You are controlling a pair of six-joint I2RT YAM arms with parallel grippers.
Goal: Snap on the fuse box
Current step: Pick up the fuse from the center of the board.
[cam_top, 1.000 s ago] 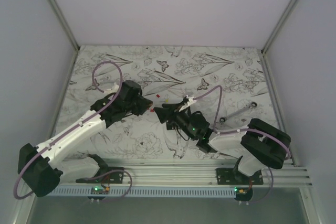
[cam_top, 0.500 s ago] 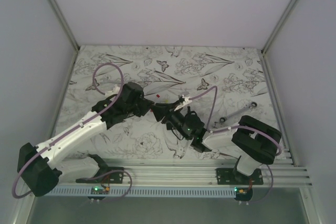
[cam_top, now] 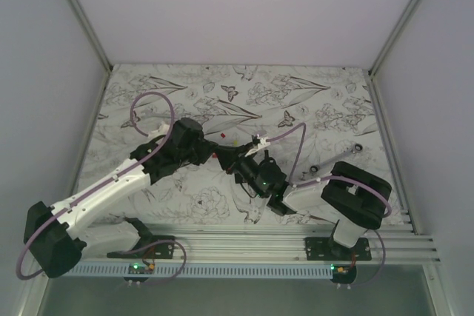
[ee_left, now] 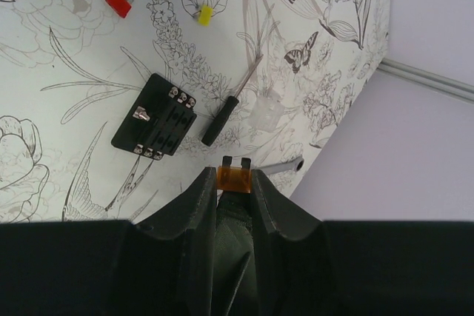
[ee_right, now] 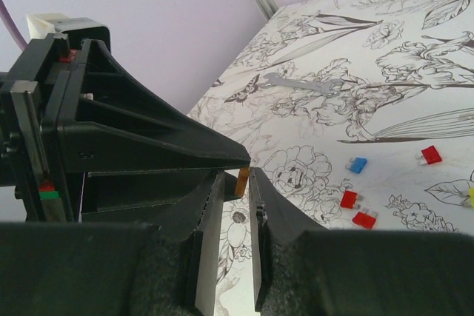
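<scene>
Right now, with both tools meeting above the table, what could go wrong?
1. The orange fuse sits only at the very tips of the left tool; a nudge from the right tool beside it could make it drop.
2. The two tools are very close, so they may collide.
3. The fuse box lies unheld, so it may slide when pressed.

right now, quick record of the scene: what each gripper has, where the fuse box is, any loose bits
left gripper: shut on an orange fuse
right gripper: fingers either side of that fuse, grip unclear
fuse box: flat on the table, nothing holding it
black stick tool: beside the fuse box, apart from it
loose fuses: red fuses, blue fuse, yellow fuse
</scene>
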